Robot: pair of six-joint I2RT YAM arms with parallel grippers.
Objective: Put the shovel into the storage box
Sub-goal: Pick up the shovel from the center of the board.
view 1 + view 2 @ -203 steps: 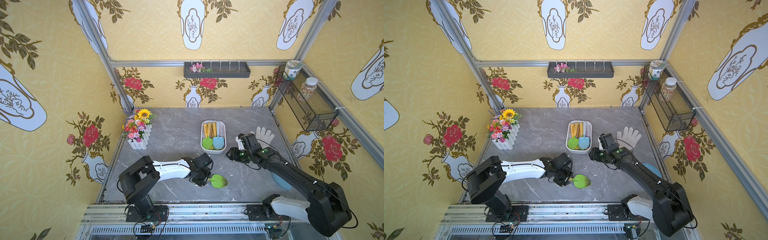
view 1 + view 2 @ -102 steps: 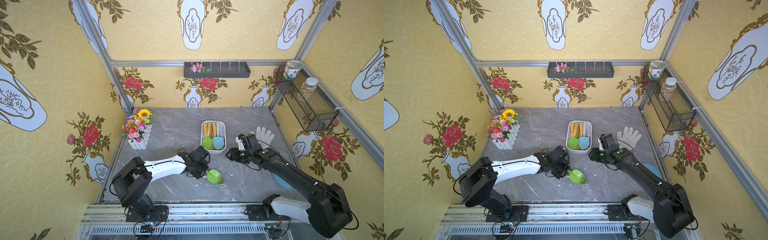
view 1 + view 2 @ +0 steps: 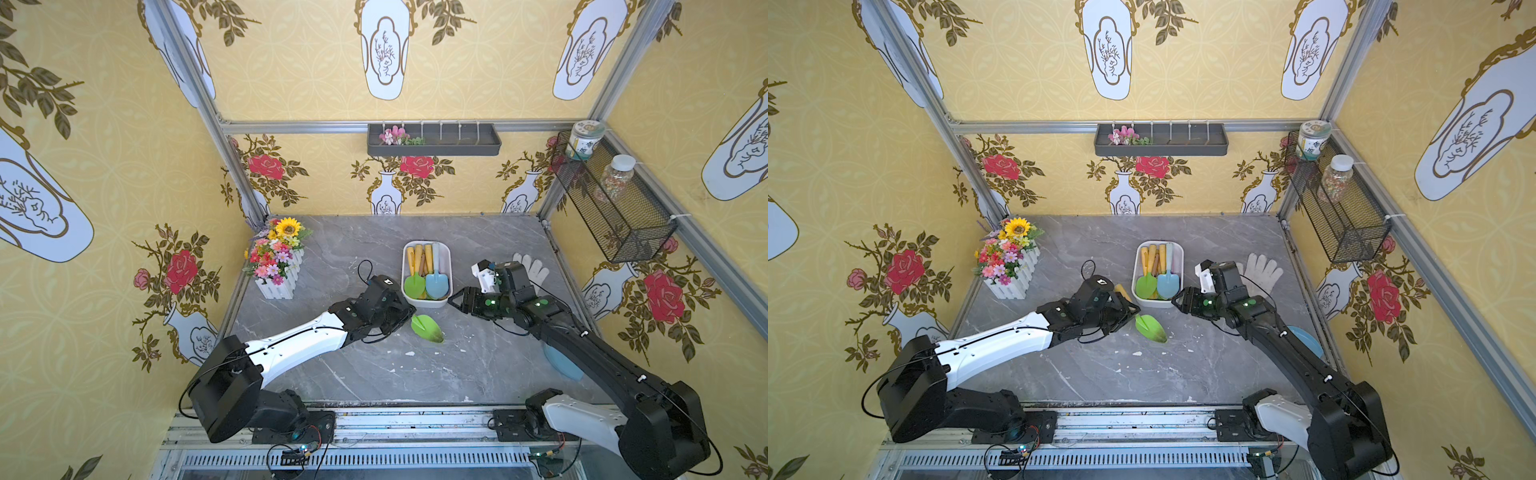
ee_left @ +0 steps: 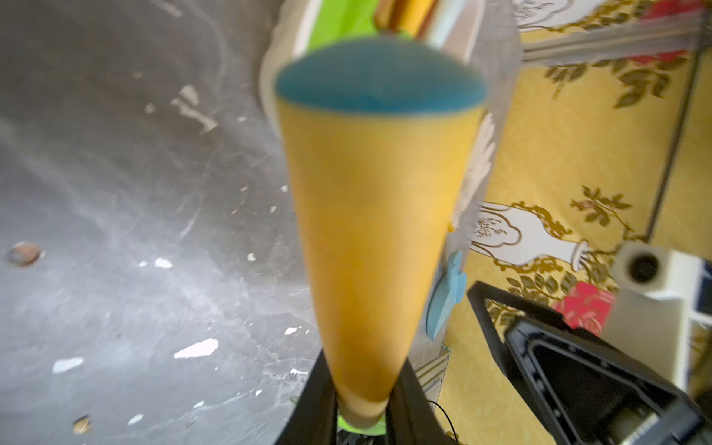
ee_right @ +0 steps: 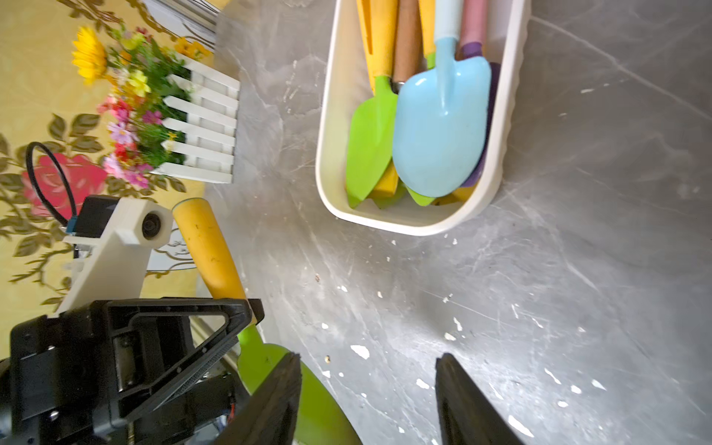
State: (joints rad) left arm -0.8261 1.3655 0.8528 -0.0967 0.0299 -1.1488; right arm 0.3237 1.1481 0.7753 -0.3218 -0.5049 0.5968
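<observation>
Two arms in shot, and here's how it looks from my end. My left pincer [image 3: 409,311] is clamped tight on the shovel [image 3: 427,328], right where the yellow handle meets the green neck; the right wrist view shows that nicely. The green blade sticks out past the pincer over the bench [image 3: 374,374], just short of the near end of the box [image 3: 445,257], so the shovel is outside the box, by its near-left corner. I can't tell whether the blade tip touches the bench or hangs just above it. In the left wrist view the handle fills the middle, blurry, with a blue end cap aimed at the box. Inside the box there's a green shovel [image 3: 414,284] and a blue shovel [image 3: 436,282], blades at the near end, with more handles beside them. My right pincer [image 5: 368,360] is roughly half open with nothing in it, well above the bench just off the box's near-right corner. A white glove [image 3: 530,266] lies behind that arm, and the flowers [image 3: 278,257] sit by the left wall.
</observation>
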